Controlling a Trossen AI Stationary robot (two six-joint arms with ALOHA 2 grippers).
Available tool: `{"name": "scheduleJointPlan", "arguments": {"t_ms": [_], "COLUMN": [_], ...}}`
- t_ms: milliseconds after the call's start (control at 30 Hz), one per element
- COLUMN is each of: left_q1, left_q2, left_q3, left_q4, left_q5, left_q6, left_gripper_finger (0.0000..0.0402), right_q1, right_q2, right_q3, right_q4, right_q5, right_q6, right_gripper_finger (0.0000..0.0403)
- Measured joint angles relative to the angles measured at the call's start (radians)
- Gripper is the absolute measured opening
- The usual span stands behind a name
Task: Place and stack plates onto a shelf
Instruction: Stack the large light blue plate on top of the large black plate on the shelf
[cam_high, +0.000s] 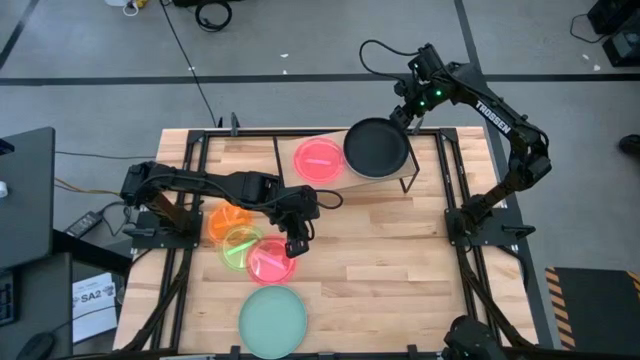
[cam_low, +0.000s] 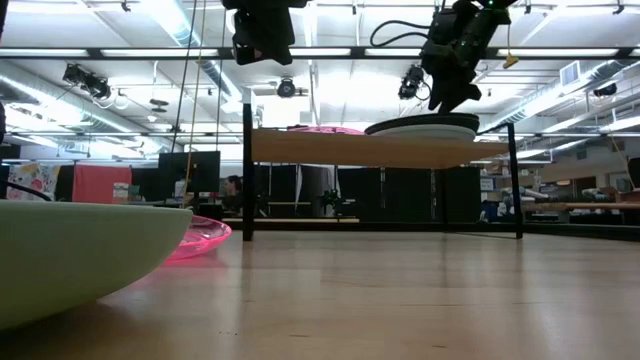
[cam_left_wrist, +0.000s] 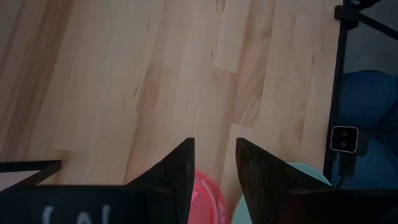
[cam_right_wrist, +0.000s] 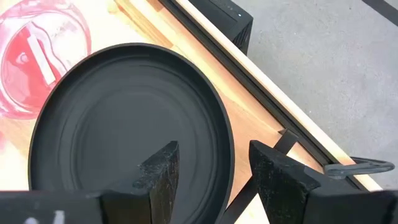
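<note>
"TROSSEN" lettering on right arm (cam_high: 495, 112)

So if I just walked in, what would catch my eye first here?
Probably the big black plate on the raised wooden shelf at the far side of the table, with a red plate beside it and the right hand open just above its rim. Nearer, bright orange, neon-green and pink plates overlap beneath the left hand.

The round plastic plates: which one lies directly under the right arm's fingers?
The large black plate on the wooden shelf, beside the small red plate. The other plates lie on the tabletop near the left arm.
</note>
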Motion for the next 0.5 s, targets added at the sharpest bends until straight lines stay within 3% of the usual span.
{"name": "scheduleJointPlan", "arguments": {"t_ms": [500], "left_q1": [0.000], "left_q2": [0.000], "left_q3": [0.000], "left_q4": [-0.008], "left_q5": [0.000], "left_q6": [0.001], "left_gripper_finger": [0.0123], "right_q1": [0.000], "right_q2": [0.000], "right_q3": [0.000], "right_q4": [-0.006], "right_q5": [-0.001], "right_q6": [0.000], "right_gripper_finger": [0.0197]}}
